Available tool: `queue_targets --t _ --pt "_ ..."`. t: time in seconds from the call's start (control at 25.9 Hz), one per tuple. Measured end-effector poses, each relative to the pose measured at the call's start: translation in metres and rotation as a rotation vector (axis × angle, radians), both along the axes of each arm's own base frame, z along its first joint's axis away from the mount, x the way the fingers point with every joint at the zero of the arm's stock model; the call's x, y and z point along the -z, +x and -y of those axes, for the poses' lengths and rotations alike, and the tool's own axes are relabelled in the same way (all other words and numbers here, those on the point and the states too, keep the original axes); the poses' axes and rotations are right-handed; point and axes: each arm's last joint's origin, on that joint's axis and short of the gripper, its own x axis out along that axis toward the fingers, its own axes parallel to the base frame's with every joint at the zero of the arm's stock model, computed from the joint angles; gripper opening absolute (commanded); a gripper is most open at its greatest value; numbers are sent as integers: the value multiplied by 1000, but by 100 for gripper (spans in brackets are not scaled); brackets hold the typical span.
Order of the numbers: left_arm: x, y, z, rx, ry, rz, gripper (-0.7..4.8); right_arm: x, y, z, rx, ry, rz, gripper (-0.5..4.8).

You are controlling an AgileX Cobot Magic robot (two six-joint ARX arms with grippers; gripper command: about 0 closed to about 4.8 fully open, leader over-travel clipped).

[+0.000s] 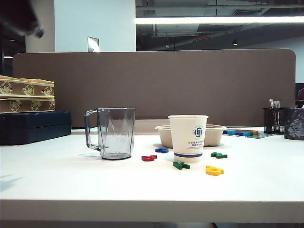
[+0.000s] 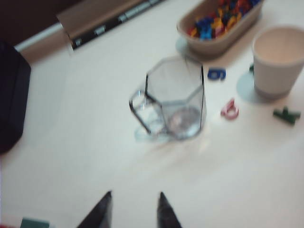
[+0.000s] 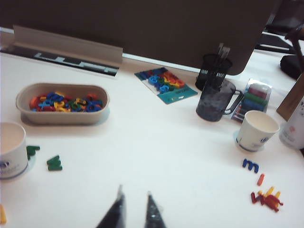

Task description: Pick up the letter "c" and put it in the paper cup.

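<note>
The left gripper (image 2: pixel 134 209) is hovering above the white tabletop (image 1: pixel 71 180) short of the clear grey faceted plastic mug (image 1: pixel 114 133), its jaws standing released and empty. The right gripper (image 3: pixel 134 209) is hanging over bare tabletop well apart from the white tapered paper cup with the blue logo (image 1: pixel 188 137), its jaws narrowly parted and grasping nothing. The small flat orange-red plastic letter "c" is not showing in any view. Only a darker crimson letter (image 1: pixel 148 157), a yellow letter (image 1: pixel 214 170), a blue letter and two green letters are lying near the cup, which is standing just in front of the shallow beige bowl (image 1: pixel 216 135). The cup's interior is hidden or blurred, so whether the letter is lying inside cannot be told. Judged from this, the pick is either not begun or the drop is done. The next move is calling for locating the letter. A thin, smooth, rigid piece lying flat is likely demanding a straight descent with the jaws straddling it
</note>
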Motion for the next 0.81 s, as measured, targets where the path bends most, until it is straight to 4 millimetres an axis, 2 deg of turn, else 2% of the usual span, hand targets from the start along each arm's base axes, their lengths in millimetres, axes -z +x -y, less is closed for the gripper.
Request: queue_targets --t 0.08,0.12,0.39,0.54,0.66,0.81 --pt "-3 3 3 -3 -31 33 71 5 2 0 -1 -2 -17 16" --pt "-5 4 4 -3 -46 48 51 6 3 0 0 -3 -22 8" --pt "-4 11 0 -46 -59 67 50 19 12 -2 4 27 -4 -1" --pt "10 15 -4 -83 -47 52 49 26 16 -2 8 42 -17 -1" --pt "30 18 -4 -88 -58 59 48 44 25 -3 8 45 -12 -1" --pt "38 18 -3 -71 -66 52 48 56 31 -4 7 46 -4 -1"
